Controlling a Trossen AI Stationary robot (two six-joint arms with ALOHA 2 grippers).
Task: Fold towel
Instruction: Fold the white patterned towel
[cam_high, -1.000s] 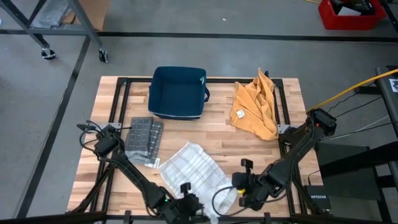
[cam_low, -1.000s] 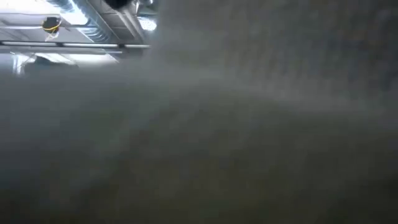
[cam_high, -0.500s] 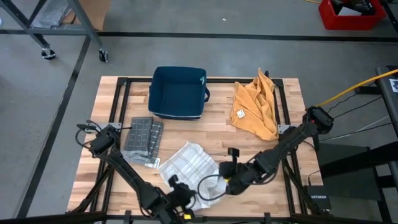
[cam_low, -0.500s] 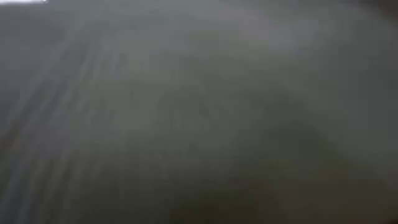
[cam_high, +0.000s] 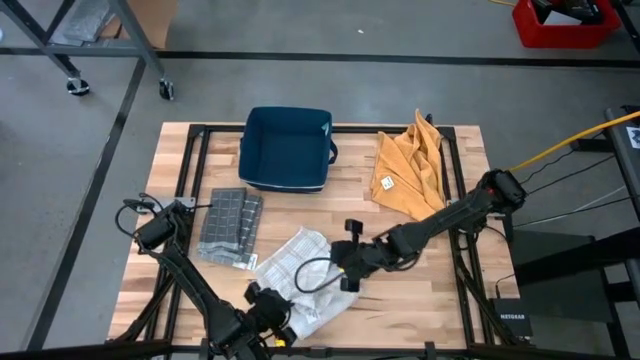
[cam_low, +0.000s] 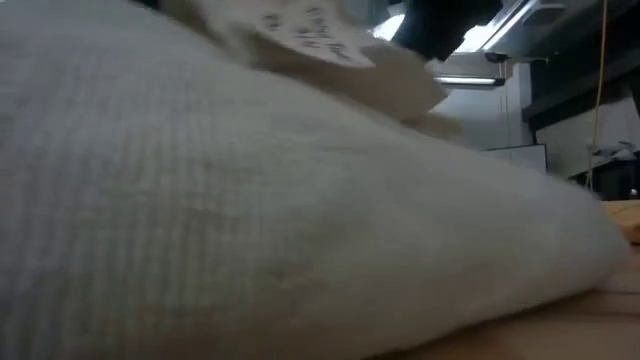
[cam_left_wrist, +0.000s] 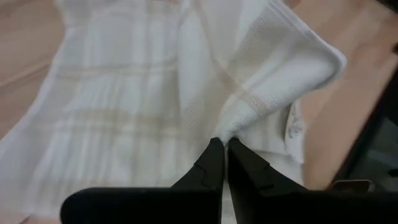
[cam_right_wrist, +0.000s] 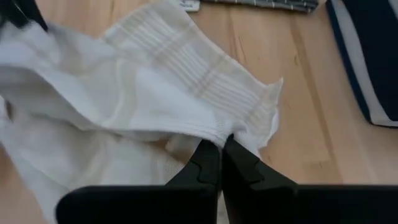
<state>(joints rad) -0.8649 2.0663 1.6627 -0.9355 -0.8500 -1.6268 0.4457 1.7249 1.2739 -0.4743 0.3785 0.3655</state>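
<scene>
White checked towel lies near-centre on the wooden surface, partly doubled over, w/ both arms mid-fold. Left claw is at the near edge, left of centre, pinched tight on a corner of the cloth; right claw sits just right of the towel's middle, also clamped on a bunched edge, arm reaching in from the right side. Wrist views show each pinch catching only a thin bit of fabric right at the tips, so main risk IMO is slip-out: if either claw pulls faster than the other or lifts too high, the corner could pop free and the fold collapses. Second risk: the two held edges are not level w/ each other, so laying them down now would likely give a skewed, lumpy fold rather than edge-to-edge. Cloth also bulges up close to the low cam, i.e. slack is piling at the near edge and could get dragged off the surface. Other items — grey folded towel at left, blue bin far-centre, orange cloth far-right — sit well apart, so snagging them looks unlikely.
</scene>
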